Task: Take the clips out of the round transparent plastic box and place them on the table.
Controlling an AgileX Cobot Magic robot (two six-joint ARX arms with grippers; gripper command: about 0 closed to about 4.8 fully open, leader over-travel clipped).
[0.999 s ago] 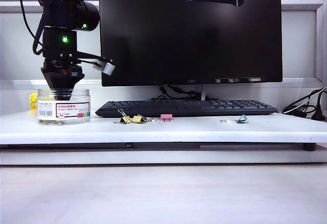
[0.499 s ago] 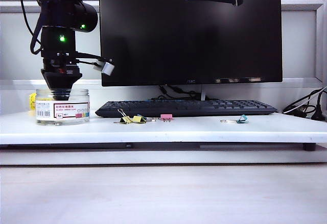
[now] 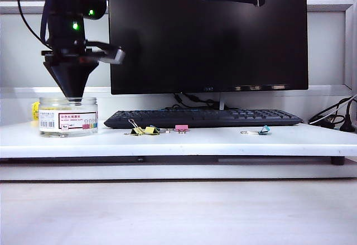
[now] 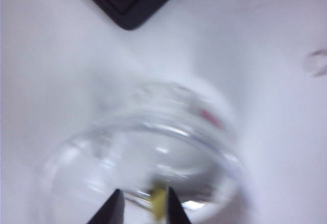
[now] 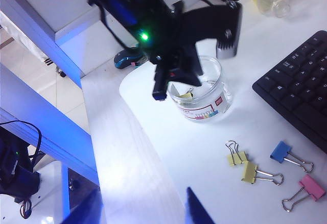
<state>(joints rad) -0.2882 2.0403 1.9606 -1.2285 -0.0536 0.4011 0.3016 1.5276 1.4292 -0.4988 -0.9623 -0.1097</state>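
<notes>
The round transparent plastic box [image 3: 68, 116] was seen at the left end of the table [image 3: 223, 140], yellow clips [image 5: 186, 95] inside; two more yellow clips [image 3: 144, 129] lay in front of the keyboard [image 3: 203, 118], a pink clip [image 3: 181, 128] beside them. The left gripper [image 4: 142, 209] was poised over the box mouth, jaws narrowed around something yellow; actual grip could not be confirmed. The right gripper [image 5: 140, 206] was held high and well apart, jaws spread, nothing between them.

Clear box [image 3: 68, 116], white label with red stripe. Yellow clips [image 5: 244, 166], one blue clip [image 5: 280, 151], one pink clip [image 5: 311, 187]. White surface [image 3: 223, 140], black keyboard [image 3: 203, 118]. My jaws black.
</notes>
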